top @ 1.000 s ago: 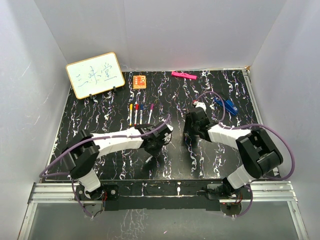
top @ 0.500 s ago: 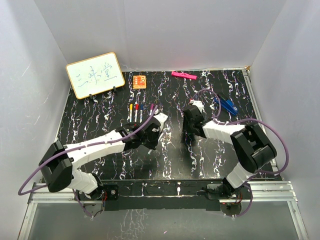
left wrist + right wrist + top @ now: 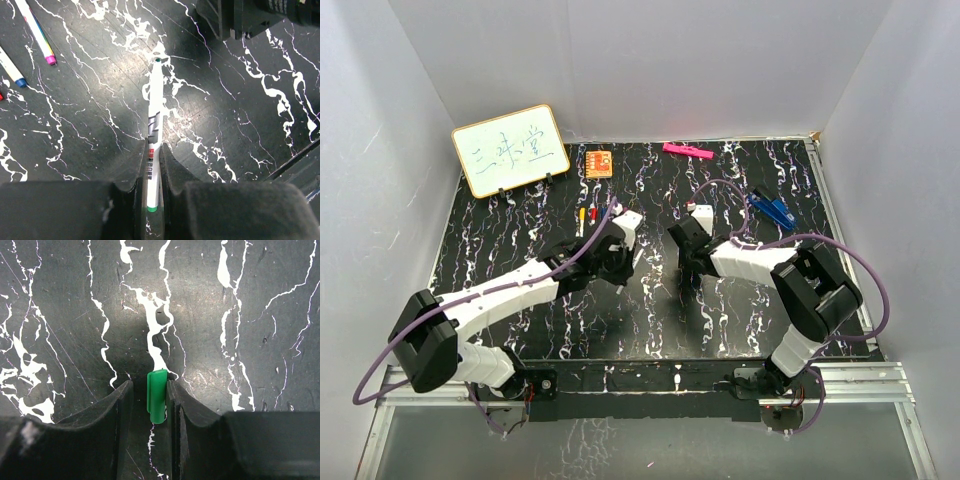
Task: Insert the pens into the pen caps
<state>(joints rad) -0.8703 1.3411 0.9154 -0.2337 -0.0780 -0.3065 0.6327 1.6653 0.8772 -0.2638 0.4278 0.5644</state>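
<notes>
The left tool (image 3: 151, 155) is clenched on the green-tipped pen (image 3: 155, 110), whose tip points ahead of it. The right tool (image 3: 150, 387) is not yet clamped on the green cap (image 3: 157, 396), which touches one finger and leaves a gap at the other, so I think it should close squarely and then align cap with tip. The print on the pen, just ahead of the left tool, is too small to read.

Whiteboard (image 3: 510, 150), orange block (image 3: 599, 163), pink marker (image 3: 687, 151) at back.

The whiteboard (image 3: 510, 150) reads roughly 三味堂; print on the pen (image 3: 154, 145) illegible.
</notes>
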